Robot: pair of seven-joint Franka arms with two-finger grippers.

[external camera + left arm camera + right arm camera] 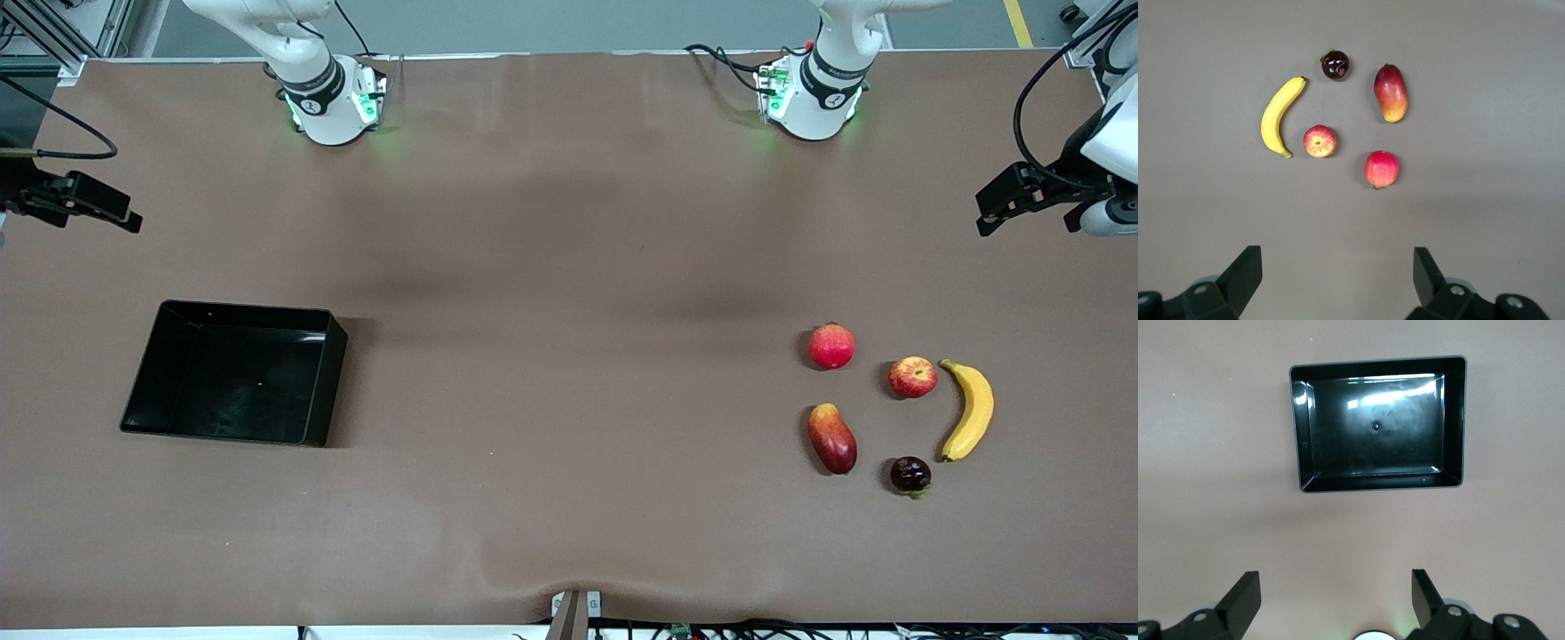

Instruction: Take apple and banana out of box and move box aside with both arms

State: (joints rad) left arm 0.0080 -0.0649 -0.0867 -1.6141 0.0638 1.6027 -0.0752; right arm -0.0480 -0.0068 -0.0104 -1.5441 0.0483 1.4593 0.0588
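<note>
1. Left end effector point(1336, 283): up over the table's point(569, 267) left-arm end, fingers spread wide, holding nothing.
2. Right end effector point(1336, 603): up over the right-arm end, likewise wide open and empty.
3. Banana point(970, 409) and apple point(913, 377): just beside each other on the table, left-arm end.
4. Black box point(236, 372): empty, right-arm end, well apart from fruits.

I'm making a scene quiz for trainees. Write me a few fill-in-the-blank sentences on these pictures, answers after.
1. The black tray holds ____ fruits.
2. The apple lies beside the long yellow ____.
3. The left gripper has its fingers ____.
4. The mango lies ____ to the front camera than the plain red fruit.

Missing words: no; banana; open; nearer
</note>
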